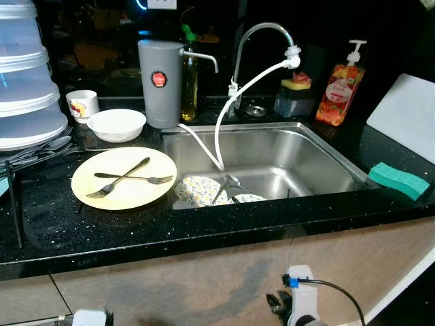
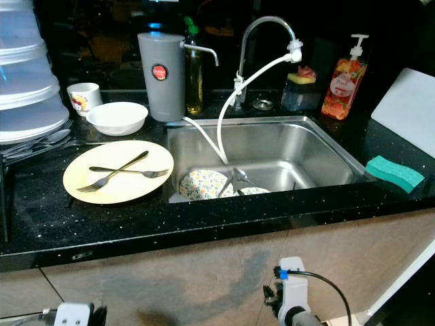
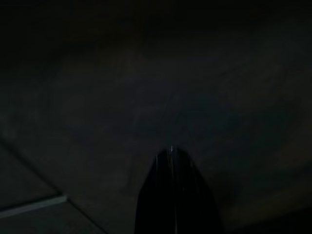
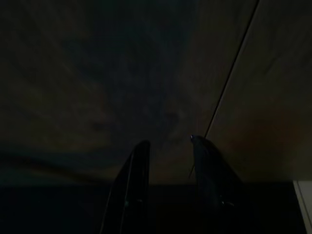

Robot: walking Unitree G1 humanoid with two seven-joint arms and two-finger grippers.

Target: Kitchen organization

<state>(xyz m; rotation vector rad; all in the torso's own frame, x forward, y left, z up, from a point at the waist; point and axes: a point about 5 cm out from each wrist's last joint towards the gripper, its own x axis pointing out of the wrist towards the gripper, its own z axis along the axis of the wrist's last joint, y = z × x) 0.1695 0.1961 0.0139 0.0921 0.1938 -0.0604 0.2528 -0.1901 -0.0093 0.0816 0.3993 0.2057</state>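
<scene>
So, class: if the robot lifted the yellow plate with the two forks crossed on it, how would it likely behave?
The yellow plate looks rigid and glossy, so probably slippery and breakable. The two forks lie loose and crossed on it, so they would likely slide or clatter if it tilts. It sits near the sink edge, so a push could tip it in.

Stacked containers (image 1: pixel 27 81) — cut off at frame edge
</scene>
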